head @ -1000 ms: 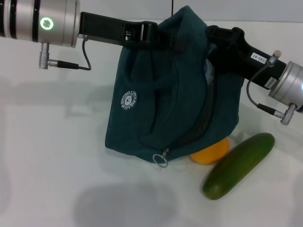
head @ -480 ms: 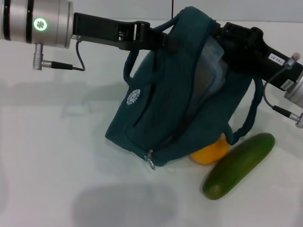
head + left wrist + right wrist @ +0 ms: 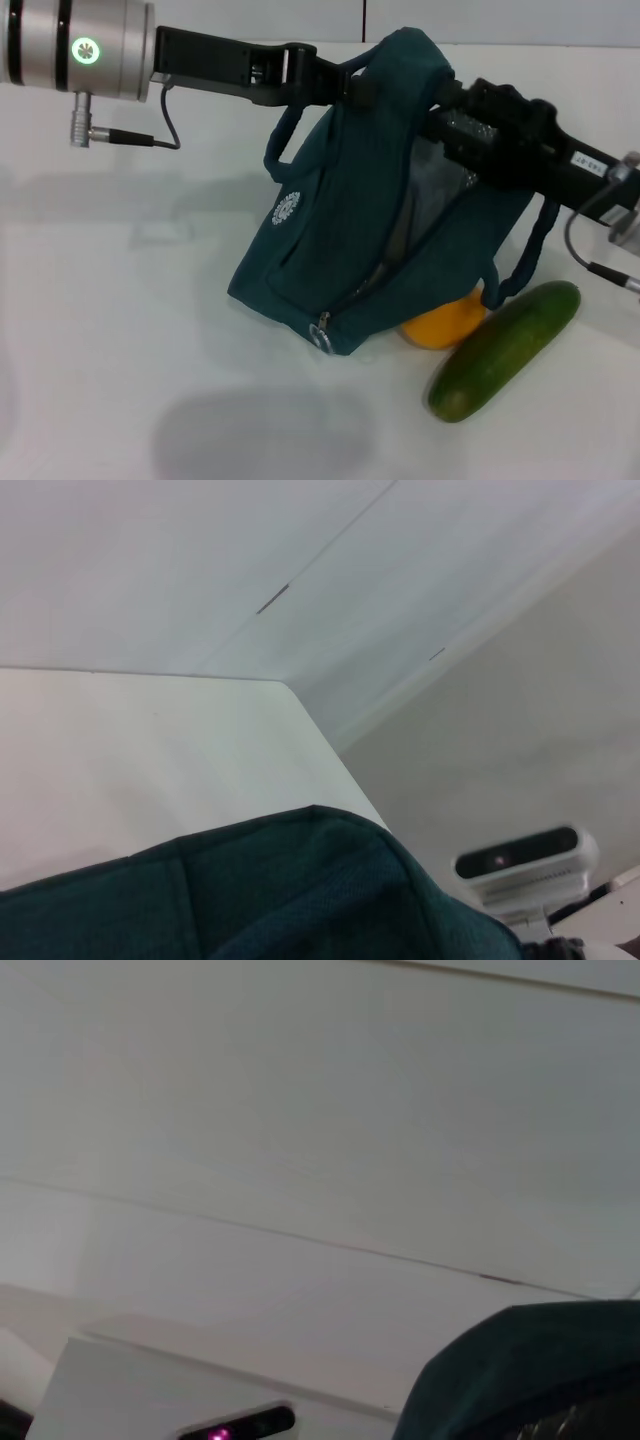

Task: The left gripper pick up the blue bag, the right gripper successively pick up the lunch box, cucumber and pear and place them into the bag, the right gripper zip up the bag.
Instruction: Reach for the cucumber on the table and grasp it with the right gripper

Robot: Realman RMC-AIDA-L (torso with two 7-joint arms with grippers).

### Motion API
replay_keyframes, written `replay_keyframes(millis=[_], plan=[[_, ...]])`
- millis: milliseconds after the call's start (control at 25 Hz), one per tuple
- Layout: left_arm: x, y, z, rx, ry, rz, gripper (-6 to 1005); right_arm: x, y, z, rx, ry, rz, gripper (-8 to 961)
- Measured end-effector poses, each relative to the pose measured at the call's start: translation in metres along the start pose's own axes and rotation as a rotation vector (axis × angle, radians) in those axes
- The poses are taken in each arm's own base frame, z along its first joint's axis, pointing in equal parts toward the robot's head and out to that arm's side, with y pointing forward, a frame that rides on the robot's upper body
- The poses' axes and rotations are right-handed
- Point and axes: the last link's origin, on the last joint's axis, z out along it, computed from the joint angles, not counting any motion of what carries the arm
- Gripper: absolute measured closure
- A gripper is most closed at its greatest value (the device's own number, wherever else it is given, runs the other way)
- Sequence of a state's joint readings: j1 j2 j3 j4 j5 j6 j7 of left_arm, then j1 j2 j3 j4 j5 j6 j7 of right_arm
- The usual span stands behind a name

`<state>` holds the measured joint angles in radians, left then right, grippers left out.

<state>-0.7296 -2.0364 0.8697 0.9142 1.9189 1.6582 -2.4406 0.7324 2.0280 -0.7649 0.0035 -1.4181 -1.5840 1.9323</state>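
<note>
The blue bag (image 3: pixel 350 230) hangs tilted above the table, its mouth facing right and its zipper ring (image 3: pixel 322 338) low at the front. My left gripper (image 3: pixel 350 88) is shut on the bag's top edge. My right gripper (image 3: pixel 440 108) reaches in from the right to the top of the mouth, its tips open and in view. The clear lunch box (image 3: pixel 432 190) shows faintly inside the opening. The pear (image 3: pixel 447 322) lies half hidden under the bag's lower corner. The cucumber (image 3: pixel 505 350) lies slanted just right of it. Bag fabric (image 3: pixel 300 890) fills the left wrist view's lower part and a corner (image 3: pixel 530 1370) of the right wrist view.
The white table (image 3: pixel 120 350) stretches to the left and front of the bag. One bag handle (image 3: pixel 520 270) dangles on the right above the cucumber. A small white camera unit (image 3: pixel 525 865) stands beyond the table's edge in the left wrist view.
The bag has tipped further, its bottom swinging left and its mouth opening right. My right gripper has moved left over the mouth, covering more of the lunch box. A handle has dropped free on the right.
</note>
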Motion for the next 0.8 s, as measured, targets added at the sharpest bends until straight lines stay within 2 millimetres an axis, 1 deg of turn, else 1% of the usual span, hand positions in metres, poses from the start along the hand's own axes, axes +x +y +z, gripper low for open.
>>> replay_keyframes(millis=[40, 240, 400, 600, 800], plan=[[0.0, 0.0, 0.0, 0.002, 0.003, 0.0, 942, 0.001, 0.0, -0.003, -0.005, -0.001, -0.002, 434], [0.002, -0.002, -0.004, 0.009, 0.028, -0.007, 942, 0.002, 0.008, -0.027, -0.053, -0.017, -0.051, 364], [0.003, -0.004, -0.005, 0.019, 0.039, -0.011, 942, 0.0, 0.018, -0.047, -0.104, -0.042, -0.154, 365], [0.004, -0.01, -0.007, 0.048, 0.067, -0.016, 942, -0.001, 0.033, -0.074, -0.173, -0.092, -0.331, 365], [0.004, -0.015, -0.009, 0.075, 0.096, -0.024, 942, 0.002, 0.044, -0.094, -0.211, -0.097, -0.448, 366]])
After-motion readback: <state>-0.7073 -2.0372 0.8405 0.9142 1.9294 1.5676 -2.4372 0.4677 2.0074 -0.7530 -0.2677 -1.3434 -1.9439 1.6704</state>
